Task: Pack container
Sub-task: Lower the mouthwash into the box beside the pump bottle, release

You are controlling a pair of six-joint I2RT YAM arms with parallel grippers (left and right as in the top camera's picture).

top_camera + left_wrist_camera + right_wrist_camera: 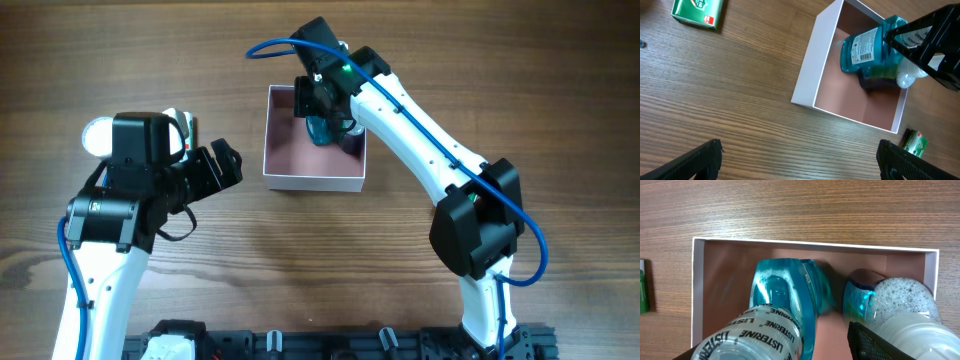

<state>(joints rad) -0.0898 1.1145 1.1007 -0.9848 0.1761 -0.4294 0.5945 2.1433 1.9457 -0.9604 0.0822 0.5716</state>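
Observation:
The container (313,182) is a square white box with a pinkish inside, at the table's far middle. It also shows in the left wrist view (810,65) and the right wrist view (805,244). A teal Listerine bottle (325,130) stands inside it, its white cap (760,332) between the fingers of my right gripper (318,95). A gap shows between the cap and the right finger (885,342). A second bottle (890,300), blue and foamy, stands beside it in the box. My left gripper (800,165) is open and empty over bare wood, left of the box.
A green packet (697,11) lies on the table apart from the box. A small green item (914,142) sits by the box's corner. A round white-lidded jar (98,135) is at the far left behind my left arm.

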